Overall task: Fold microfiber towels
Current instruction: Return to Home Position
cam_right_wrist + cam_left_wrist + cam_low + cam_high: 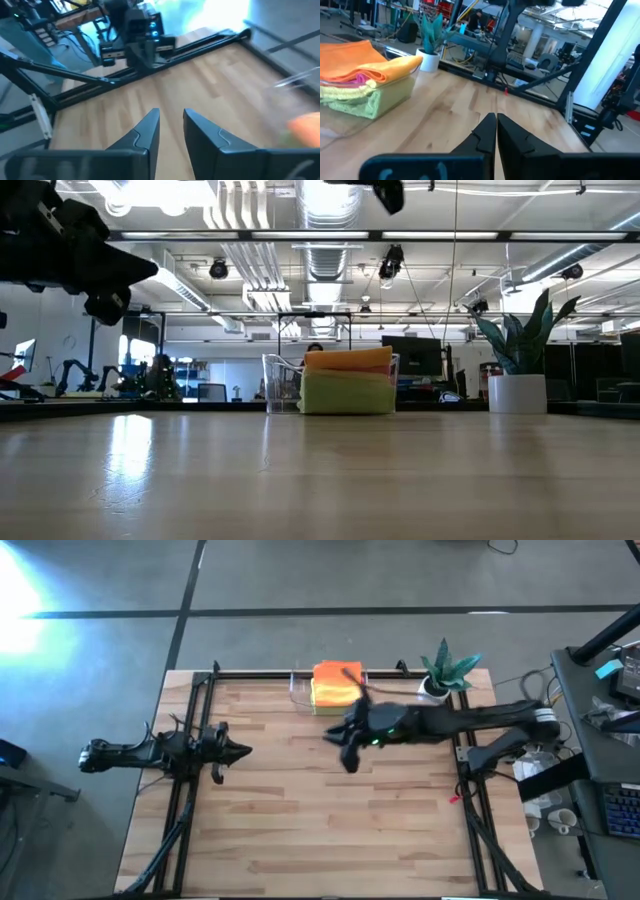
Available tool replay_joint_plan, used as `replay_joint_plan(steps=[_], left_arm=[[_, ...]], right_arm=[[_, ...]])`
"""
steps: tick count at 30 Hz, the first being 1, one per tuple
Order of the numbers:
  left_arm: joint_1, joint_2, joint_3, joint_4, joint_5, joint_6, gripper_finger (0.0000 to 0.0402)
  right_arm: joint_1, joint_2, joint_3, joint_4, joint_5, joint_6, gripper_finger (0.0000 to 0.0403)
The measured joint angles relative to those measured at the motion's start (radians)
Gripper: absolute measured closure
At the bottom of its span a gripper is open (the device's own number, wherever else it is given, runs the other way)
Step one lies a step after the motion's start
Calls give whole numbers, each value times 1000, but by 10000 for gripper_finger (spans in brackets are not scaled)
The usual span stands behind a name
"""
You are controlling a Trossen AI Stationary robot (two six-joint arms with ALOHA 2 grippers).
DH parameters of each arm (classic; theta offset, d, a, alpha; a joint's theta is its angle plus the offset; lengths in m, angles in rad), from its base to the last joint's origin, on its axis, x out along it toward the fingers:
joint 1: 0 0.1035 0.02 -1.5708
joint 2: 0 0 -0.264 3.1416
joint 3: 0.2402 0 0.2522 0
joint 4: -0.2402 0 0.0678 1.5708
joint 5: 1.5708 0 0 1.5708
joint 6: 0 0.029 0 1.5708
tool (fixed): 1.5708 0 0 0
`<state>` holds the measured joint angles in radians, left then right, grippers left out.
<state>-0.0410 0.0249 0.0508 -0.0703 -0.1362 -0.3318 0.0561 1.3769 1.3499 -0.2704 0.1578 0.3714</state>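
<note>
**A:** Where is the stack from the right claw?

**B:** Near it, off to one side, toward the far edge of the table. The folded microfiber towels sit in the clear plastic bin. The orange towel is on top, then the pink towel, the yellow towel, and lime green towel lowest. That claw's fingers stand slightly apart and hold nothing.

**A:** And the left claw?

**B:** Pinched closed and empty, well apart from the bin.

**A:** What could go wrong?

**B:** I'd judge the main risk is a low swing home. The right arm could clip the bin's thin wall, or the potted plant beside its forearm. The bin looks light, rigid and slick on smooth wood, so a nudge would slide it. The cloths are plush and limp, and the orange one overhangs the wall, so its top fold could slump off.
</note>
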Motion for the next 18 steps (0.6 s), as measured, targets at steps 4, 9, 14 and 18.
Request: replay_joint_plan(steps=[4, 9, 14, 18], left_arm=[[0, 31, -8, 15, -1, -1, 401], [0, 81, -9, 16, -1, -1, 401], [0, 121, -9, 15, -1, -1, 401], [0, 152, -9, 15, -1, -1, 401]], right_arm=[[-23, -138, -14, -111, 2, -81, 321], [-33, -362, -102, -192, 15, -155, 327], [-33, -619, -342, -117, 45, -134, 334], [-33, -782, -577, 31, 45, -75, 334]])
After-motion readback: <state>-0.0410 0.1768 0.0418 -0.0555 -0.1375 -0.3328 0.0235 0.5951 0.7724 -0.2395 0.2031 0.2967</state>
